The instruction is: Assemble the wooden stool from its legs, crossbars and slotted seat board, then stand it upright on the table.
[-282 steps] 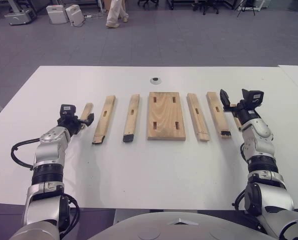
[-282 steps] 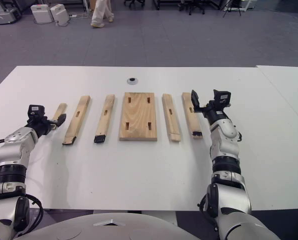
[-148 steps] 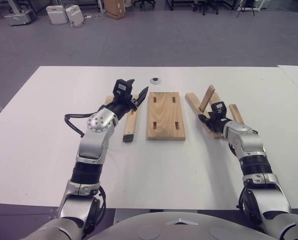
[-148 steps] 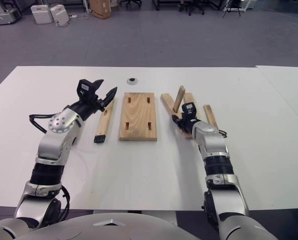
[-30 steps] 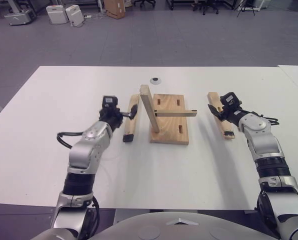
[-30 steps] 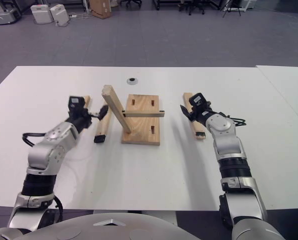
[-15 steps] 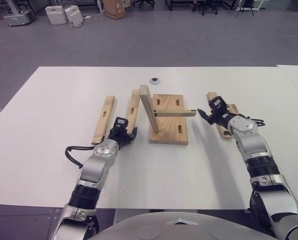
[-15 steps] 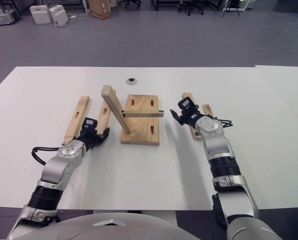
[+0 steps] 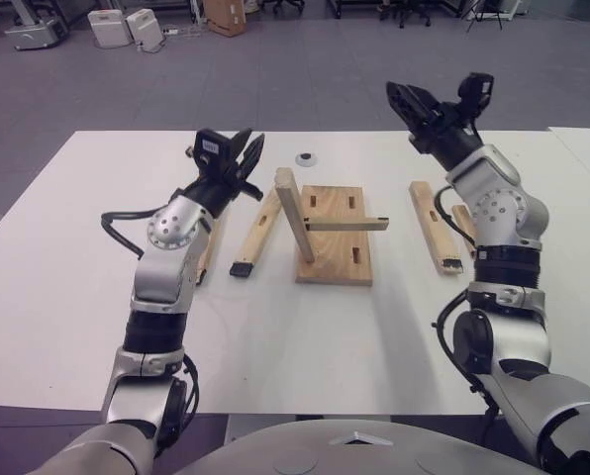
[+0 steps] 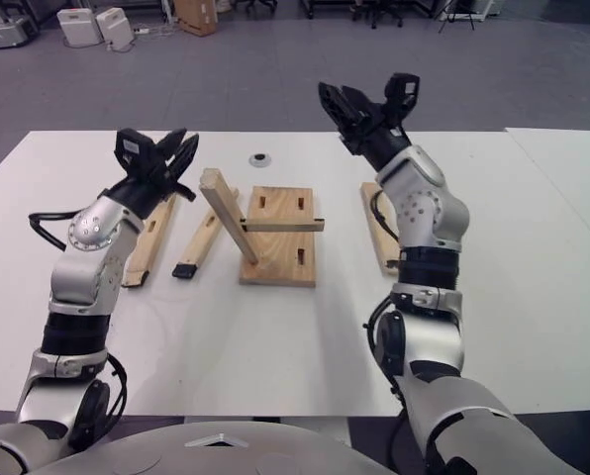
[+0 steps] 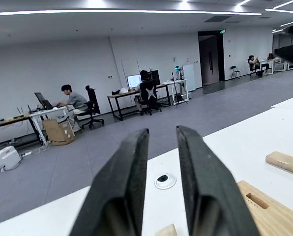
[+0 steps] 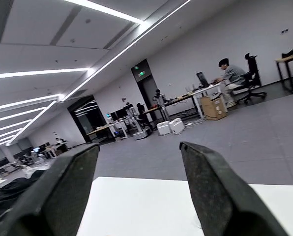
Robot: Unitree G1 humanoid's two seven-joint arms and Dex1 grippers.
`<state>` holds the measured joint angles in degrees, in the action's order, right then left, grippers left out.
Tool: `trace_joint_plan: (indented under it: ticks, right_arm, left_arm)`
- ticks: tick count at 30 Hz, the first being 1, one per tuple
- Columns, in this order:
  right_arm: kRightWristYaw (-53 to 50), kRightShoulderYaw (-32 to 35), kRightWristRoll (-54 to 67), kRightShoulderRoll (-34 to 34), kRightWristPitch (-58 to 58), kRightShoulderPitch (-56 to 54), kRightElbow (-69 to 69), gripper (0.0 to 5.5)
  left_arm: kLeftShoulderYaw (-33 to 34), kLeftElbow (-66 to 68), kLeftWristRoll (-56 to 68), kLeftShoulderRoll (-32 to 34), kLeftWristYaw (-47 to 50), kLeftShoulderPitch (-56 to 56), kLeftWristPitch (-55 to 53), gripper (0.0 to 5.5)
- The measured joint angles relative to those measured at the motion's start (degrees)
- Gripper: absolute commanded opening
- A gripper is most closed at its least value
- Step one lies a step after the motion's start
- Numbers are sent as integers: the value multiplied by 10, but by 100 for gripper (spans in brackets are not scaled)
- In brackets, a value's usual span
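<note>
Seat board (image 9: 335, 267) on white table (image 9: 77, 257) | grey floor (image 9: 305, 69) behind | left tool (image 11: 162, 132) narrowly parted, empty | right tool (image 12: 139, 147) wide, empty

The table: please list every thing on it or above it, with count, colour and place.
white table: one, white, across the view.
slotted wooden seat board: one, light wood, flat, mid-table.
tilted wooden leg: one, light wood, standing on the board's left part.
thin wooden crossbar: one, light wood, jutting rightward from that leg.
loose wooden legs: three, light wood; two left of the board, one right.
short wooden bar: one, light wood, far right, partly behind the right arm.
small round disc: one, grey, beyond the board.
left pincer: one, black, nearly closed, raised over the left legs.
right pincer: one, black, open, raised high at right.
</note>
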<state>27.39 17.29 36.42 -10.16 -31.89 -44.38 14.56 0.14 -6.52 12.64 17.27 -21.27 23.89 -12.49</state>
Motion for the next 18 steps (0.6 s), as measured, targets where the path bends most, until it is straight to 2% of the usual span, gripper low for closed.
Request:
trace_joint_plan:
  ticks: [1, 3, 7, 18]
  right_arm:
    - [-5, -5, 3, 6, -4, -1, 0, 307]
    - [-11, -13, -1, 11, -4, 3, -3, 307]
    - [-25, -28, -20, 11, -7, 58, -21, 307]
    - [-41, -27, -29, 0, -9, 87, -25, 307]
  left_arm:
    - [-3, 4, -8, 5, -2, 0, -4, 32]
    - [-17, 21, -43, 19, 7, -15, -35, 59]
    - [-29, 19, -38, -5, 23, -102, -129, 133]
    - [-40, 43, -61, -35, 68, -139, -208, 323]
